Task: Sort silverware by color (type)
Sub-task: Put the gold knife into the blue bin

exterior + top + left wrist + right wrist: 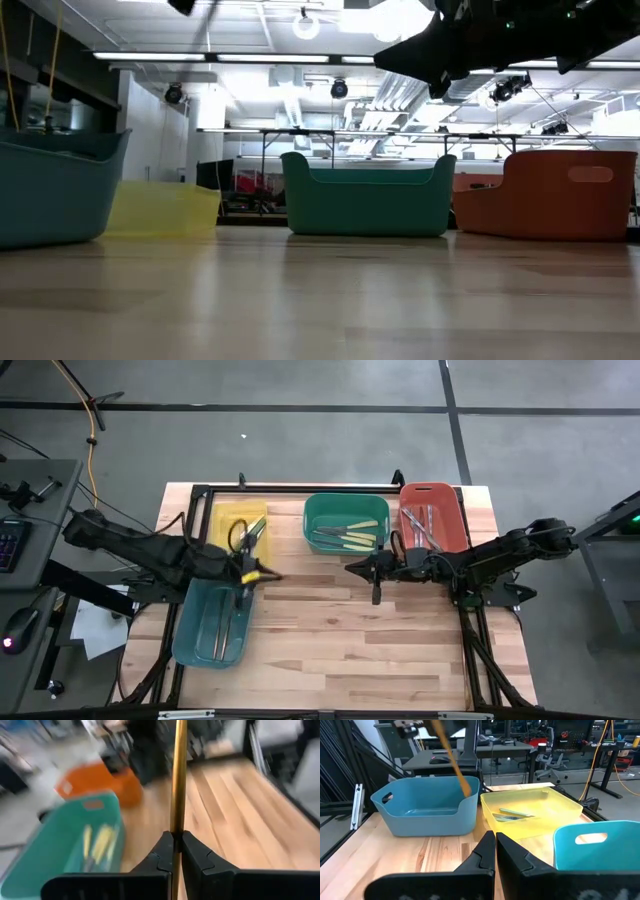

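Wooden counter [340, 630] carries four bins: yellow bin [235, 525] at 10 o'clock, green bin [346, 523] at 12, red bin [432, 517] at 2, teal bin [213, 622] at 8. Left tool [177, 851] is clamped on a tan-handled utensil [178, 775], held high by the teal bin's far right corner, beside the yellow bin. Right tool [495, 851] hovers with fingers together and empty, just in front of the green bin. Other silverware lies inside all four bins; pieces in the green bin look yellow-handled. Risk, as judged: the thin handle is pinched at one spot only, so it could pivot or slip on release and land across a bin wall, or in the neighbouring bin.
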Motion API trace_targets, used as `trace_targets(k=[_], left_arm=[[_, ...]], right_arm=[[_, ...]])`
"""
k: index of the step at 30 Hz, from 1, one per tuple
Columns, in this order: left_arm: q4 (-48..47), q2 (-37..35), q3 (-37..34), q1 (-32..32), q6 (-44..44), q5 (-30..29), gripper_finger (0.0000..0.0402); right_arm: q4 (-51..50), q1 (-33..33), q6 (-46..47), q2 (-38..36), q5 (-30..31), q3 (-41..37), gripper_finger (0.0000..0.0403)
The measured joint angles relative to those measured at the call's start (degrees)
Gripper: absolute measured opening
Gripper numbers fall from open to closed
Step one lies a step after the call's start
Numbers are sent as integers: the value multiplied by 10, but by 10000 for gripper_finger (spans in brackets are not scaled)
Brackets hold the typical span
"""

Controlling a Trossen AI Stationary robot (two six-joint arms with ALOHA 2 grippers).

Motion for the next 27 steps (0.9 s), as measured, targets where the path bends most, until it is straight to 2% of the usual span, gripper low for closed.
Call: trace_targets(k=[2,4,8,15,19,21,27], left_arm=[[-114,8,48,-23,-6,5,1],[-181,11,74,-52,-23,14,1],[-241,10,85,-124,-90,3,1],[-338,35,84,-271,-226,-73,1],[-355,52,84,-330,-249,-88,1],[-378,59,84,-346,-228,-62,1],[-473,75,84,-362,-183,66,1]], right_arm=[[-4,0,1,0,0,0,0],[-8,0,7,0,0,0,0],[-10,0,15,0,0,0,0],[-18,0,15,0,-2,0,0],[-25,0,21,0,-4,0,0],[-26,0,21,0,-4,0,0],[-25,0,21,0,-3,0,0]])
